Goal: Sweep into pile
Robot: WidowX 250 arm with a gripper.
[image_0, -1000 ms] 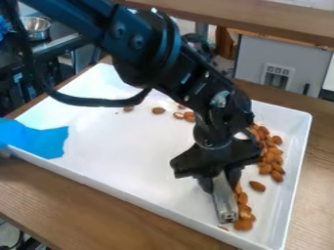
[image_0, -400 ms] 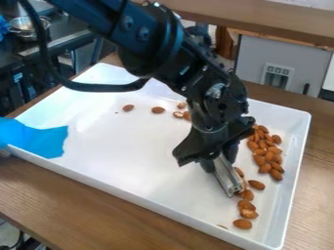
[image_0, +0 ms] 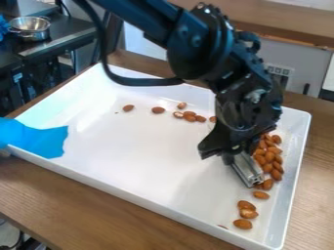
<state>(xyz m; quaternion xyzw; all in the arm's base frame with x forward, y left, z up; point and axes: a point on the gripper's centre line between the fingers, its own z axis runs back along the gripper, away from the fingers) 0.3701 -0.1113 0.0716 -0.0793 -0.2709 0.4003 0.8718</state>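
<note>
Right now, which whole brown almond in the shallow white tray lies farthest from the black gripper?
The almond at the picture's left end of the scattered upper row; every other whole almond in view lies closer to the gripper.

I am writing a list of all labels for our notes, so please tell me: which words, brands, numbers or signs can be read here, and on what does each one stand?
No text can be read.
Robot arm: small pale marks, too small to tell if they are print.
Metal bar in the gripper: no readable text.
White tray: no readable text.
Blue cloth: no readable text.
</note>
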